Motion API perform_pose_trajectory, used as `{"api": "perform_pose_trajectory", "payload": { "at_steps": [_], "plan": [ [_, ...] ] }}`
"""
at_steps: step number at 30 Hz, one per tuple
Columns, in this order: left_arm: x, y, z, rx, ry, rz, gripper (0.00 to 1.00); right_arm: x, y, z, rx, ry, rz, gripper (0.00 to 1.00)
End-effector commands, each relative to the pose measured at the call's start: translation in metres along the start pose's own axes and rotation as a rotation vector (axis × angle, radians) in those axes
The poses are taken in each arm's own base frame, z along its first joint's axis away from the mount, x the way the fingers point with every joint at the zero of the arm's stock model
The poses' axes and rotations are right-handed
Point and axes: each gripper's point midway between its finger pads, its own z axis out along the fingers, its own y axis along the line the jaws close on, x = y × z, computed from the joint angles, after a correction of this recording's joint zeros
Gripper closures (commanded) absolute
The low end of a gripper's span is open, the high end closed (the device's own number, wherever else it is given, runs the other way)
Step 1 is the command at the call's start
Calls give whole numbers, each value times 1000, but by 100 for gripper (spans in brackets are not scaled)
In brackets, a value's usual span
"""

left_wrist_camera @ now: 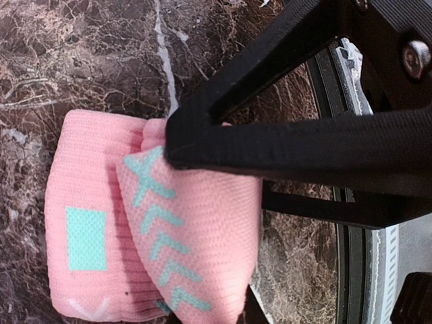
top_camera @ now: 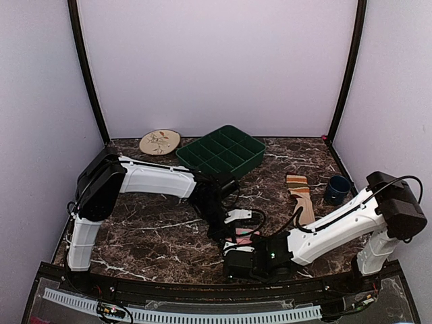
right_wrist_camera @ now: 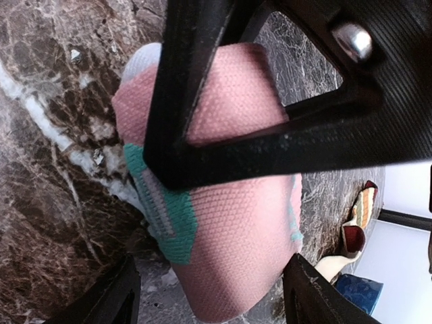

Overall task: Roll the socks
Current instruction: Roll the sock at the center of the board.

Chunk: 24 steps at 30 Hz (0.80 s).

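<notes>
Long pink knit sock (left_wrist_camera: 101, 223), mint-green chevrons: thick folded bundle on dark marble tabletop (top_camera: 148, 236), front centre. Left gripper (left_wrist_camera: 216, 169): pinched shut on top flap. Right gripper (right_wrist_camera: 202, 236): astride bundle, closure not discernible. Short tan striped-cuff sock (top_camera: 302, 196): well apart, flat. Risk: flap slipping free, bundle springing open

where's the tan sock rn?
Top view, right side of the table: the tan sock lies flat just left of the blue cup, to the right of and nearer than the green tray.
</notes>
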Motion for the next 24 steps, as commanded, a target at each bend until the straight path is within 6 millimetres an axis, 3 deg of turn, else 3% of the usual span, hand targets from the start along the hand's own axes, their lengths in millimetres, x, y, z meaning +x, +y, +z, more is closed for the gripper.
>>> {"api": "perform_pose_trajectory", "payload": {
  "at_steps": [1,7,16,21,24],
  "plan": [
    [22,-9,10,49,77,-37,100,-14,-10,8,20,-28,24,30],
    [22,-12,12,69,70,-42,100,-17,-10,15,-6,-28,22,40],
    [20,-12,12,76,61,-47,100,-18,-8,20,-56,-20,43,87],
    [19,-9,10,59,66,-49,100,-17,-7,21,-84,-11,57,99],
    [19,-7,9,51,65,-52,100,-16,-7,22,-102,-5,78,100]
  ]
}}
